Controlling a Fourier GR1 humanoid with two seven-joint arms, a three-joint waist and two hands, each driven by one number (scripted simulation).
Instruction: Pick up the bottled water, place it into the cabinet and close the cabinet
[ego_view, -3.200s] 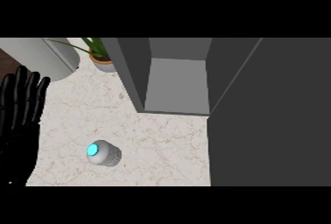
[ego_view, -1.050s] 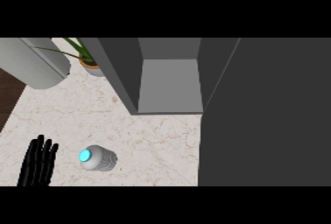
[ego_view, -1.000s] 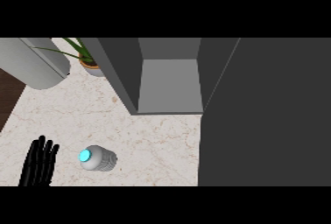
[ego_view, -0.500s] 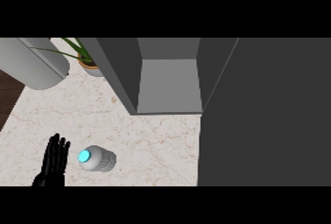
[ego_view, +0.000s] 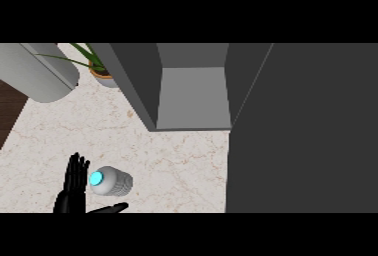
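The bottled water (ego_view: 112, 180) stands on the marble counter (ego_view: 177, 160), in the near left part of the scene. It is seen from above, so it looks like a short grey-white cylinder with a bright cyan cap on its left side. It is well apart from the cabinet and is not inside it.

Just beside the bottle, on its left, is the left hand (ego_view: 74, 192). It is black and comes in from the near edge. Its fingers (ego_view: 76, 170) are straight and point to the far side, close together, and they are next to the cap; I cannot tell if they touch it. The thumb (ego_view: 111, 207) sticks out to the right, on the near side of the bottle. The hand is open wide and holds nothing. The right hand does not show in the view.

Farther away, in the middle, is the cabinet (ego_view: 190, 97). It is open, and its grey inside is visible. Its dark door (ego_view: 303, 130) fills the right side of the scene, from far to near.

At the far left there is a potted plant (ego_view: 100, 70) with thin green leaves, on the counter beside the cabinet. To the left of it lies a big grey cylinder (ego_view: 37, 70); what it is I cannot tell.
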